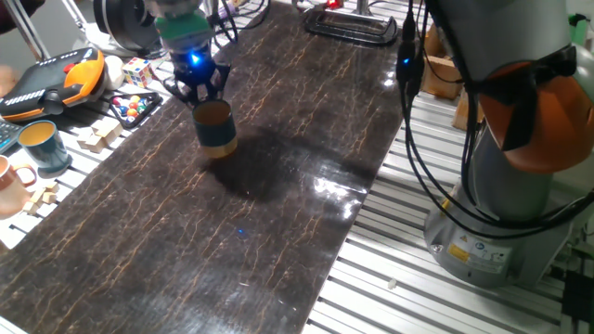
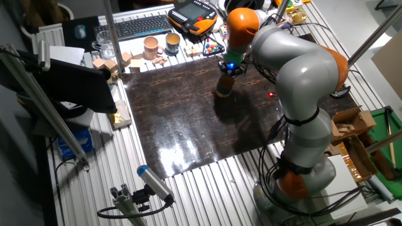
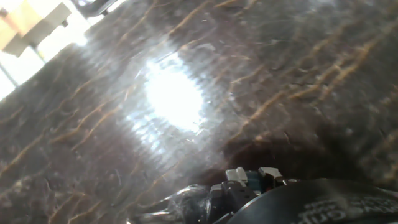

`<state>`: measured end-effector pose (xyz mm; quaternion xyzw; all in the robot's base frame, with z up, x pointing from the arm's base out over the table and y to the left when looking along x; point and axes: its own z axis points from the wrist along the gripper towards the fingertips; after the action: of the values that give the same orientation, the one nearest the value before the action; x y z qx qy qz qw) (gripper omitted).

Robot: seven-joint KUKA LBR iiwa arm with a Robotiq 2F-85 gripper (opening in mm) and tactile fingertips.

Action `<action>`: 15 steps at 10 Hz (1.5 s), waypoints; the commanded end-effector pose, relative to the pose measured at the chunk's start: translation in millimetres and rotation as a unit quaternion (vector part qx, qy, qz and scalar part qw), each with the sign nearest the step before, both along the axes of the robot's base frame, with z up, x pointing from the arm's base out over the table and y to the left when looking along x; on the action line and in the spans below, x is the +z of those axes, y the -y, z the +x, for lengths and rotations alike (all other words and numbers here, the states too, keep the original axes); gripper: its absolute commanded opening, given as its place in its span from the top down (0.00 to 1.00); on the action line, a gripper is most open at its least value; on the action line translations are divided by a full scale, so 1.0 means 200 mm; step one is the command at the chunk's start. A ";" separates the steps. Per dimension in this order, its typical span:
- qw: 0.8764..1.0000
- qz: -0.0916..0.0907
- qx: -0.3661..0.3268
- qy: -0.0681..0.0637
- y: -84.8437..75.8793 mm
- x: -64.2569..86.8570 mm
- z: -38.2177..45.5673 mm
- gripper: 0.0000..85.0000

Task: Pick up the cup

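Cup (image 1: 214,125) upright under end effector (image 1: 199,90), fingers at rim. Clamped or apart: cannot tell. Lift off surface (image 1: 278,213) unconfirmed.

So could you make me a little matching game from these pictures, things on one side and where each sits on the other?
Things:
1. cup
2. teal mug
3. Rubik's cube
4. gripper

Places:
A. on the slats at the mat's edge, among wooden blocks
B. directly above the cup's rim
C. over the dark marble-patterned mat, whether touching it or not
D. beside the orange-and-black controller

Pairs: 1-C, 2-A, 3-D, 4-B
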<state>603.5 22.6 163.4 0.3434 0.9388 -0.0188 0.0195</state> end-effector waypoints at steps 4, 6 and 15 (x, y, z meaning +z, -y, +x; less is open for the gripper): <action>0.995 -0.001 -0.099 -0.008 0.01 0.09 -0.066 0.99; 0.995 0.004 -0.098 -0.015 0.01 0.09 -0.075 0.99; 0.955 0.024 -0.295 0.009 0.01 0.09 -0.075 0.99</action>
<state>588.5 21.4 182.2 0.5307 0.8474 0.0022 0.0138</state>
